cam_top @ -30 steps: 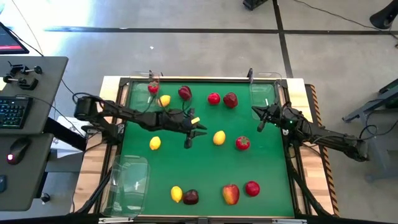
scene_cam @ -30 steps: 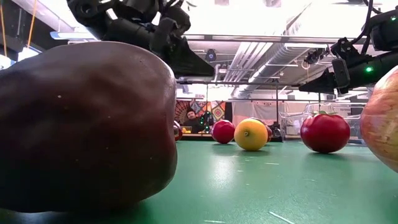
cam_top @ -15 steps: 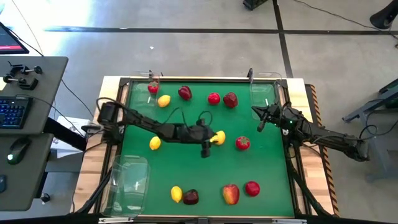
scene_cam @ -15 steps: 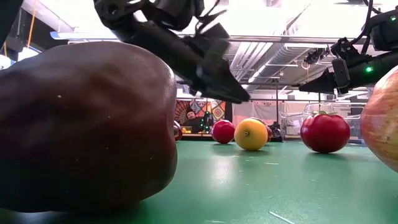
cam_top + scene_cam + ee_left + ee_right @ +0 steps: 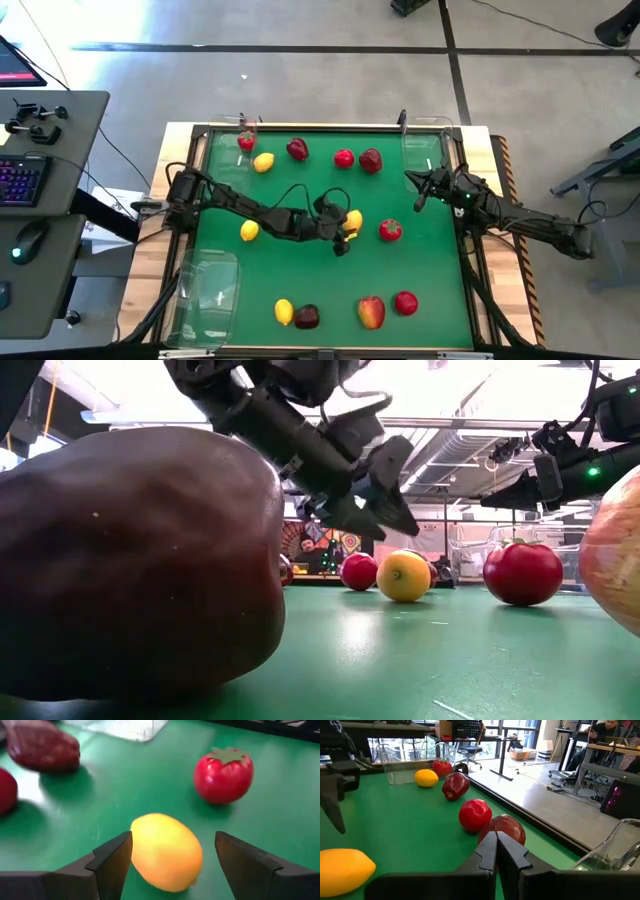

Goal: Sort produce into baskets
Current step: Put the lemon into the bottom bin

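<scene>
The lemon [image 5: 353,220] lies on the green table [image 5: 420,270] near its centre, with a red fruit [image 5: 390,230] just to its right. The left gripper [image 5: 345,238] is over the lemon; in the left wrist view its fingers [image 5: 112,862] stand apart on either side of the lemon [image 5: 166,851], and contact cannot be told. The right gripper [image 5: 419,196] hangs above the table's right edge, fingers [image 5: 490,851] pressed together and holding nothing. A clear basket [image 5: 205,290] sits at the near left corner.
</scene>
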